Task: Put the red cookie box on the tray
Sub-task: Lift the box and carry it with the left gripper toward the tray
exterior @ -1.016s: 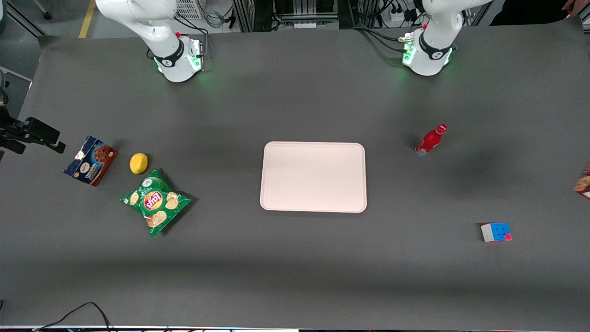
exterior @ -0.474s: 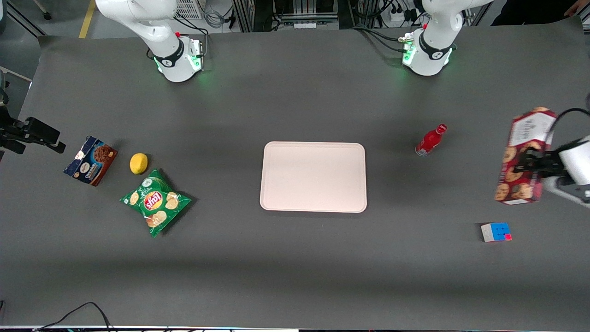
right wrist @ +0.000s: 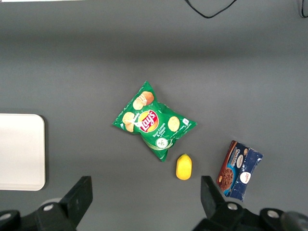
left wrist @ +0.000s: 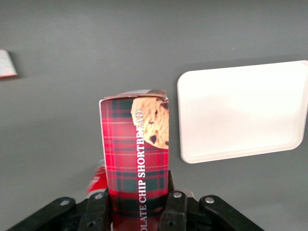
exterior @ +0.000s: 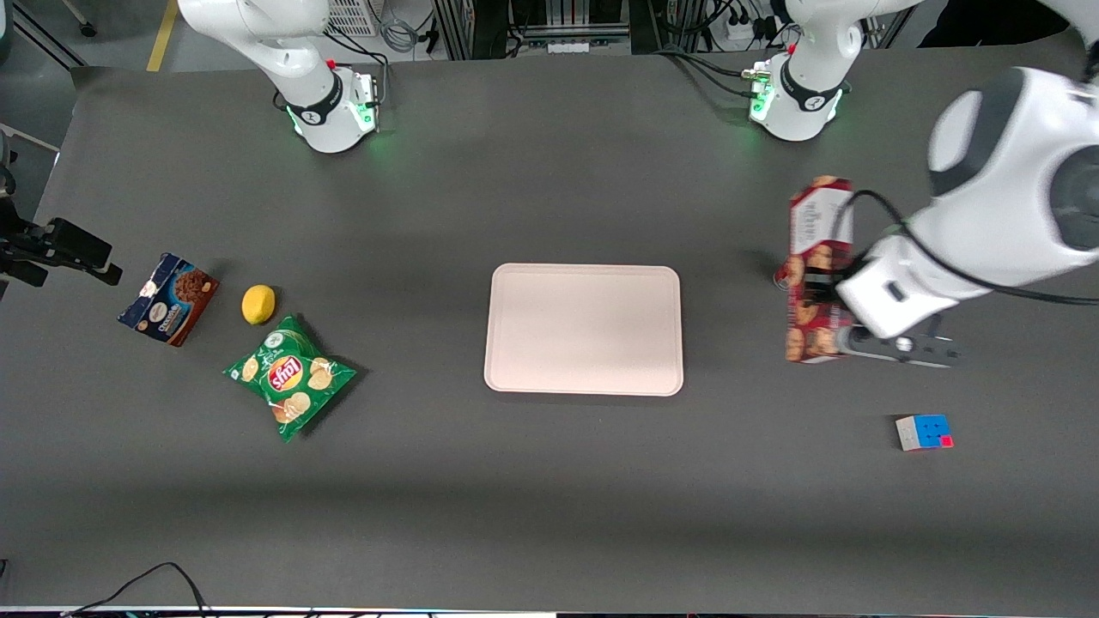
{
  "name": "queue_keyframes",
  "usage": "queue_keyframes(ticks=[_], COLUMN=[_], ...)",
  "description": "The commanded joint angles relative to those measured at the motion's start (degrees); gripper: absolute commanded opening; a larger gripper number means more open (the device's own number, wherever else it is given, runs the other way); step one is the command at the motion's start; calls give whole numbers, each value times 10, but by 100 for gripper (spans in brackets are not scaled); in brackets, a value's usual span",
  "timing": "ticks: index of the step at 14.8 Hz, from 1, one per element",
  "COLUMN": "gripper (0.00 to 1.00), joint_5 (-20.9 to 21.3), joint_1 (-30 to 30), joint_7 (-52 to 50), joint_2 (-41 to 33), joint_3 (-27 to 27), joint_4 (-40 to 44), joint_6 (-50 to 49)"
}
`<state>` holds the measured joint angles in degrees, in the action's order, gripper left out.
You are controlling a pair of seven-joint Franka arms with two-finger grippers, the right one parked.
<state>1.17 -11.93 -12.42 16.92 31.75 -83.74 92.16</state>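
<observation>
Red cookie box (exterior: 814, 270) in gripper (left wrist: 137, 211), w/ tray (exterior: 584, 330) near.

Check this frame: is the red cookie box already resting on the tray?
No, the red cookie box is held in the gripper above the table, well short of the tray, which has nothing on it.

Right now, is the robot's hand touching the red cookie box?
Touching. The left wrist view shows the gripper with a finger pressed on each side of the red cookie box.
</observation>
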Motion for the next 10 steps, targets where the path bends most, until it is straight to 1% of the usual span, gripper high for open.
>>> queue_keyframes(ticks=[1,2,4,5,6,8,9,10], gripper=[7,7,8,8,9,9,9,9], joint_5=[23,39,50,65,93,142,158,161], joint_1=[11,19,31,44,59,82,89,89], joint_7=[-115,-133,-166,-187,-212,-278,-294,-299], joint_2=[5,7,17,28,42,82,97,111], joint_3=[49,58,67,67,68,72,73,74], joint_4=[-45,-67,-109,-124,-132,-132,-133,-136], joint_6=[68,98,170,200,225,241,258,272])
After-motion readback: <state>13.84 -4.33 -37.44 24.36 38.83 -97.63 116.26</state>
